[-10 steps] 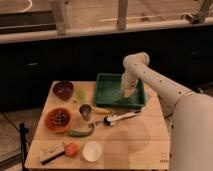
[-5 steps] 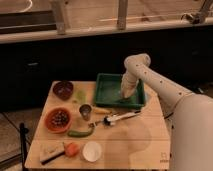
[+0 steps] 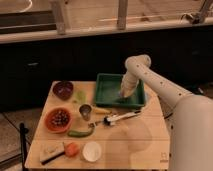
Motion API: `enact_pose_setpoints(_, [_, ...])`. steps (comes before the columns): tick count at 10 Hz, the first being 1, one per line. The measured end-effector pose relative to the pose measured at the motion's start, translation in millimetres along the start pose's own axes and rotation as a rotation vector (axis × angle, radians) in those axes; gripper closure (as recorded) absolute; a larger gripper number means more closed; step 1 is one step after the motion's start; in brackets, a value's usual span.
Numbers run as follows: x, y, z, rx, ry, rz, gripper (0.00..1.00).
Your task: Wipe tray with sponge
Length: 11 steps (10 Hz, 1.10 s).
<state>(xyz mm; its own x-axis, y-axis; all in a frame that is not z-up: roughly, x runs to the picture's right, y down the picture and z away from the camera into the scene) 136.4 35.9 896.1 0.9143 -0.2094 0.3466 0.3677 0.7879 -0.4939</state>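
Note:
The green tray (image 3: 107,91) sits at the back right of the wooden table (image 3: 135,142). My gripper (image 3: 123,95) hangs from the white arm and reaches down into the tray, near its right half, low over the tray floor. The blue-grey sponge is held at the gripper's fingertips.
Left of the tray are a dark purple bowl (image 3: 63,89), an orange bowl (image 3: 58,119) with dark contents, a metal cup (image 3: 85,110) and a green pepper (image 3: 81,132); in front of the tray is a white-handled brush (image 3: 120,118). At the front are a white bowl (image 3: 92,150), an orange item (image 3: 72,148) and a pale block (image 3: 51,152).
The gripper has stayed inside the tray, shifting only slightly. Nothing else on the table has moved.

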Motion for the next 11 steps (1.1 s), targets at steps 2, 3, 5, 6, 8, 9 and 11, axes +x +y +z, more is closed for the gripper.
enact_pose_setpoints(2, [0.6,-0.6,2.2,0.0,-0.006,-0.008,0.97])
enact_pose_setpoints(3, [0.7,-0.7,3.0,0.001,-0.008,-0.01,0.97])
enact_pose_setpoints(5, [1.5,-1.7,4.7,0.002,-0.013,-0.016,0.97])
enact_pose_setpoints(6, [1.5,-2.0,5.4,0.002,-0.015,-0.019,0.97])
enact_pose_setpoints(8, [2.1,-2.4,7.1,0.001,-0.019,-0.025,0.97])
enact_pose_setpoints(9, [2.2,-2.9,8.0,0.002,-0.022,-0.028,0.97])
enact_pose_setpoints(11, [3.0,-3.7,9.7,0.003,-0.027,-0.033,0.97])
